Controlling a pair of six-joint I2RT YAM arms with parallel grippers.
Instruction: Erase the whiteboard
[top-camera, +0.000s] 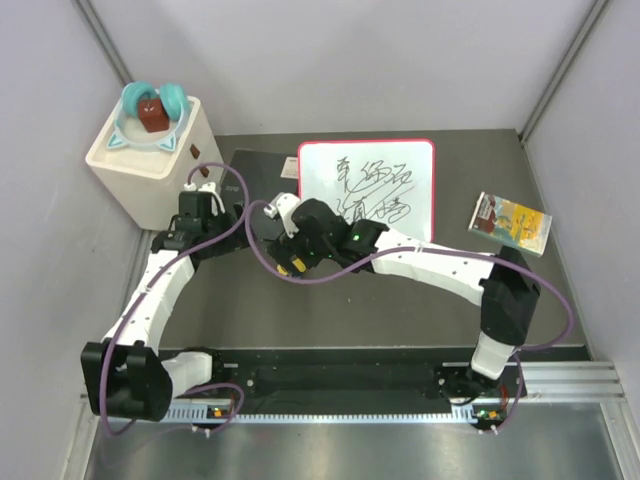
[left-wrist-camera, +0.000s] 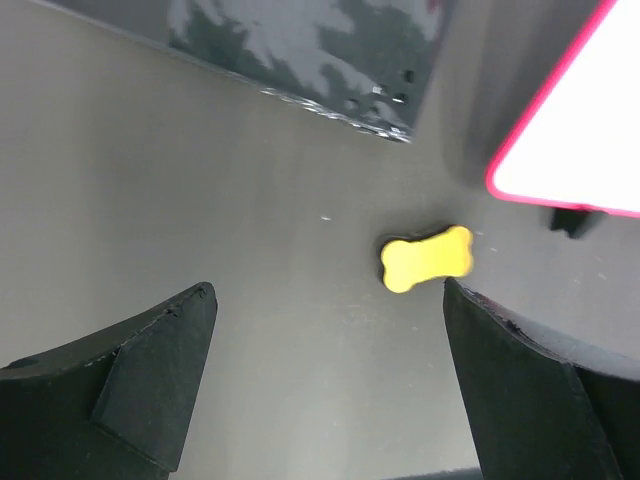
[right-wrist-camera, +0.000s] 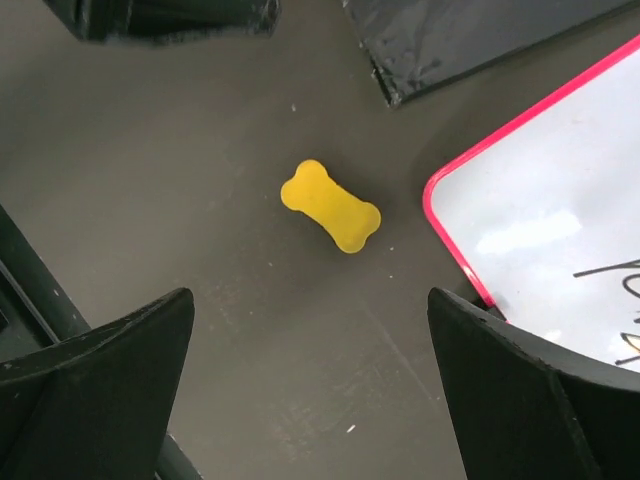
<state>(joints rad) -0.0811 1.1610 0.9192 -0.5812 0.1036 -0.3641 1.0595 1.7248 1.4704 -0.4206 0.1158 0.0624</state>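
the whiteboard (top-camera: 367, 190) is seen lying flat at the far middle of the table (top-camera: 400, 310), and its black scribbles are not yet wiped. a small yellow bone-shaped eraser (right-wrist-camera: 330, 206) is found on the bare table just beside the board's near left corner, apart from the red frame and from the dark slab (right-wrist-camera: 480, 40) beyond it. in the top view the eraser is partly hidden under the right gripper. the right gripper (right-wrist-camera: 310, 300) is held wide open and empty above the table, and the eraser is seen ahead of it, almost centred between the two fingers. in that view the long axis of the eraser runs on a slant, from upper left to lower right, so it lies neither along nor square across the line on which the fingers close. the left gripper (left-wrist-camera: 328, 300) is also held wide open and empty, but from it the eraser is set off toward the right finger, with the long axis nearly level. the right arm is therefore judged the better placed, though neither can be called clearly nearer. a turn of the wrist is judged to be needed, so that the narrow waist of the eraser is met squarely before any descent. the board corner lies close on the right, and a finger could be caught on it.
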